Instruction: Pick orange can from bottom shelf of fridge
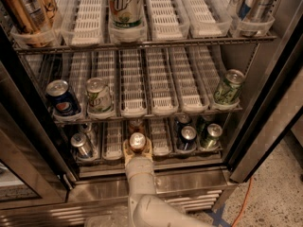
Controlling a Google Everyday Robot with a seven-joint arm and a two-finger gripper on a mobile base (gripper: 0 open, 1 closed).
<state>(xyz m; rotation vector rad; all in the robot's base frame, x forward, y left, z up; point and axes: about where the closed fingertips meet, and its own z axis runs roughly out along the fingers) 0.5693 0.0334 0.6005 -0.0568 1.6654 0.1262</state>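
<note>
Grasp step is looking nearly complete: end effector [137, 149] is clamping the orange can [137, 141] at the front edge of the bottom shelf [112, 144] (middle lane) inside the fridge [189, 179]. Next move is calling for a straight, level withdrawal, avoiding neighbouring cans [187, 135].

Pepsi can [61, 99] just beside pale green can [99, 96], up-left of the claw [137, 144]; dark can [187, 137] to its right

Tool [137, 149] at dim bottom shelf [112, 148]; upper racks [163, 13] brighter.
</note>
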